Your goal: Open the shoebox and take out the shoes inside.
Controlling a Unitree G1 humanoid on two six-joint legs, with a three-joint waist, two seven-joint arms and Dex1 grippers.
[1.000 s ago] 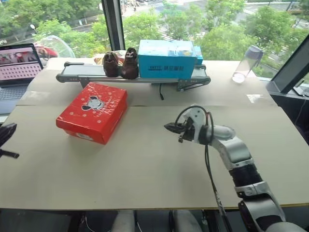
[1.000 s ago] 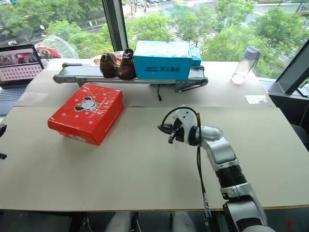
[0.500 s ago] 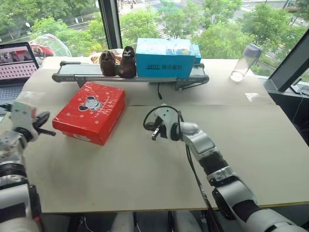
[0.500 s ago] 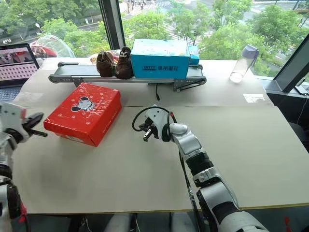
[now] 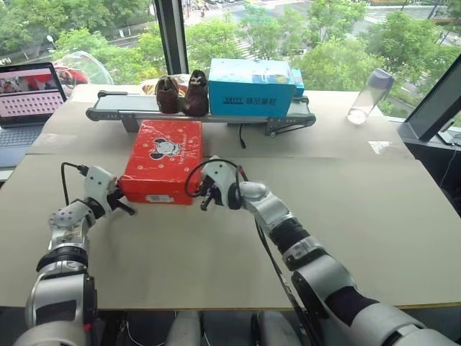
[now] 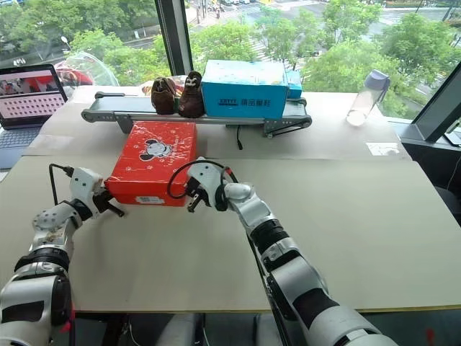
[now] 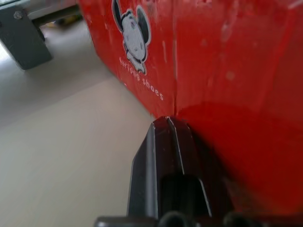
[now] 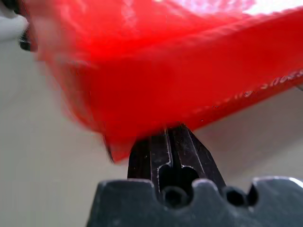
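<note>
The red shoebox (image 5: 166,155) lies closed on the table, its lid with the cartoon mouse face on top and its short front side towards me. My left gripper (image 5: 126,207) is shut, its tips against the box's front left corner (image 7: 227,56). At the front right corner, low on the box (image 8: 189,71), my right gripper (image 5: 203,198) is also shut, holding nothing. The shoes are hidden inside the closed box.
Behind the shoebox a small conveyor (image 5: 115,108) carries a dark brown pair of shoes (image 5: 181,95) and a blue box (image 5: 251,88). A laptop (image 5: 29,94) stands at the far left and a clear bottle (image 5: 366,97) at the far right.
Both grippers have come in to the box's front corners, the left from the table's left edge. The shoebox has turned from skewed to square with the table and shifted right.
</note>
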